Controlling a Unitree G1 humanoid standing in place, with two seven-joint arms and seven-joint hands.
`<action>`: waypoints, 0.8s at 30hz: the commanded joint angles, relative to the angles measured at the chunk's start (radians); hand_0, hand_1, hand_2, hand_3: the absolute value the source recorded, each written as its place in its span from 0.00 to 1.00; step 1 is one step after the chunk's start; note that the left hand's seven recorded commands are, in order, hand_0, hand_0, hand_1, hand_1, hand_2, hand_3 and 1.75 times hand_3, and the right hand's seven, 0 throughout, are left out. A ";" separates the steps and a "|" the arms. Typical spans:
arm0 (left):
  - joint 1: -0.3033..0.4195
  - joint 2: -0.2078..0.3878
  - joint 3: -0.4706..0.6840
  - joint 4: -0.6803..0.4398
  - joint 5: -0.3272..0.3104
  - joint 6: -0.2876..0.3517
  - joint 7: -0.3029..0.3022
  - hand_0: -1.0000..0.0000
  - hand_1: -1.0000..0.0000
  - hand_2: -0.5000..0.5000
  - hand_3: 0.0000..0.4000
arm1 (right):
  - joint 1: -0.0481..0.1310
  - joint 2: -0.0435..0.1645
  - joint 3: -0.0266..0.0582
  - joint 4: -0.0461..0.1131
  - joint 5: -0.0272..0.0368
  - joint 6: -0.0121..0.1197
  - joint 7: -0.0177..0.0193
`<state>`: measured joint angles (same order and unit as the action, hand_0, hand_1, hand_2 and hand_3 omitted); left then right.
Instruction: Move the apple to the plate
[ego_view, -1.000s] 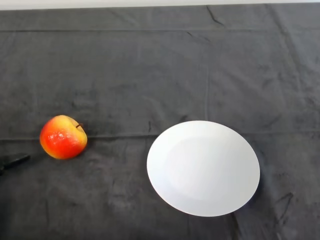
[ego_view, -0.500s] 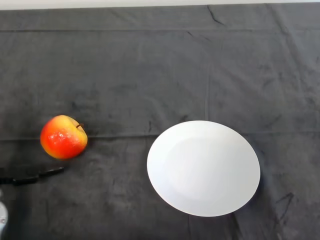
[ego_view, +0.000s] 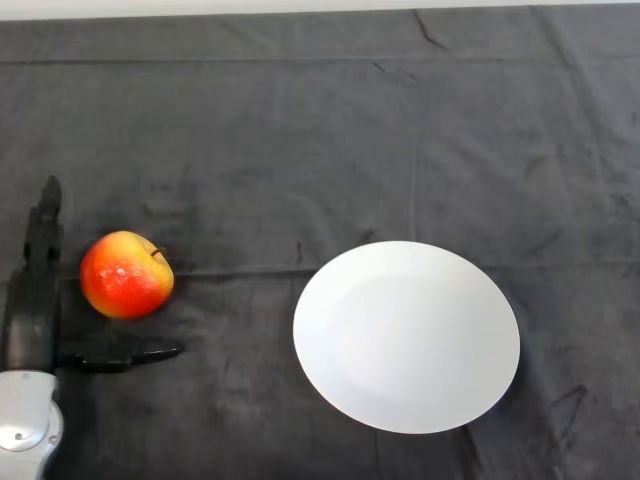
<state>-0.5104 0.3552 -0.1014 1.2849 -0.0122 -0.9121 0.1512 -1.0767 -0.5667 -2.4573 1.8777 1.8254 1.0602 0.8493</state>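
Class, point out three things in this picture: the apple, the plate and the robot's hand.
apple (ego_view: 126, 275), head view, middle of its red skin.
plate (ego_view: 406, 336), head view, bare centre of the white dish.
left hand (ego_view: 30, 310), head view, on the black palm beside the apple.

Apple (ego_view: 127, 274): one, whole, red shading to yellow-orange along its far edge, glossy with a small highlight on the red face. Short dark stem showing at its upper right, so the fruit sits tipped a little to the right. Rests on the dark cloth at the left of the scene, about midway between near and far

Plate (ego_view: 406, 336): one, round, plain white, shallow, with a broad flat rim around a slightly sunken centre. Lies flat and right side up on the cloth, right of centre and nearer than the apple. Nothing on it. Well apart from the apple, with bare cloth between them
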 joint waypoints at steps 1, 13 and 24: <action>-0.033 -0.019 -0.031 -0.001 0.049 0.031 -0.025 1.00 1.00 0.50 0.00 | -0.007 -0.022 -0.0074 -0.010 0.0009 -0.008 -0.0074; -0.032 -0.032 -0.065 -0.005 0.070 0.055 -0.070 0.00 0.15 0.42 1.00 | -0.007 -0.022 -0.0074 -0.010 0.0009 -0.008 -0.0077; -0.031 -0.016 -0.074 0.000 0.078 0.075 -0.099 0.00 0.06 0.47 1.00 | -0.007 -0.022 -0.0074 -0.010 0.0009 -0.009 -0.0080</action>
<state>-0.5456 0.3304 -0.1438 1.2753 0.0275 -0.8759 0.0722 -1.0767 -0.5668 -2.4574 1.8776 1.8254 1.0602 0.8491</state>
